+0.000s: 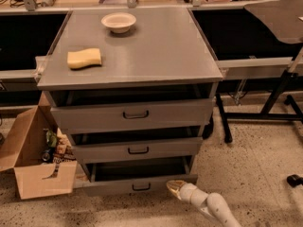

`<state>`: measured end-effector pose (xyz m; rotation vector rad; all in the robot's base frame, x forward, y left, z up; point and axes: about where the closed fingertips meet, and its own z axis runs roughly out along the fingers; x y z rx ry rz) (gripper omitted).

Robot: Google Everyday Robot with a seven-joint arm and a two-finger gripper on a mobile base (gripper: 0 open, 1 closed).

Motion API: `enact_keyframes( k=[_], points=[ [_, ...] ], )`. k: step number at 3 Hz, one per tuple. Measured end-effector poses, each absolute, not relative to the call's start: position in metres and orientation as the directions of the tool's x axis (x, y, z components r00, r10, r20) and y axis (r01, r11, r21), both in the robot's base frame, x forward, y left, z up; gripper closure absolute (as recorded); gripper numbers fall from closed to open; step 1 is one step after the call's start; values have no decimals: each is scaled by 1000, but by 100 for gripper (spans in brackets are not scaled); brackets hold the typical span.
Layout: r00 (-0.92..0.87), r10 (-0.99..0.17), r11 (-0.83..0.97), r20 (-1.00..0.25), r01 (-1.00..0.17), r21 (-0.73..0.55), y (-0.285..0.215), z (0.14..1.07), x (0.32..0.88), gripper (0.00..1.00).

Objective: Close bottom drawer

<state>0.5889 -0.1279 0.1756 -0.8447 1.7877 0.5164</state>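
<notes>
The grey cabinet (142,51) has three drawers, all pulled partly out. The bottom drawer (113,186) is the slimmest, with a small black bail handle (141,187) on its front panel; its dark inside shows above the panel. My gripper (171,185) comes in from the lower right on a white arm. Its gold tip rests against the right end of the bottom drawer's front panel. The gripper holds nothing.
A white bowl (119,21) and a yellow sponge (84,58) sit on the cabinet top. An open cardboard box (38,167) with bottles stands on the floor at the left, next to the drawer. Black table legs (265,110) stand at the right.
</notes>
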Motion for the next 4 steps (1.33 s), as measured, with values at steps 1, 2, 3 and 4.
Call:
enact_keyframes(
  k=[1, 2, 3, 4],
  points=[
    [-206, -298, 660, -932, -750, -46, -128, 176, 594, 100],
    [-205, -295, 662, -933, -749, -45, -129, 177, 598, 100],
    [-204, -293, 662, -934, -748, -45, -129, 177, 603, 100],
    [-202, -291, 663, -935, -747, -45, -129, 178, 607, 100]
  ],
)
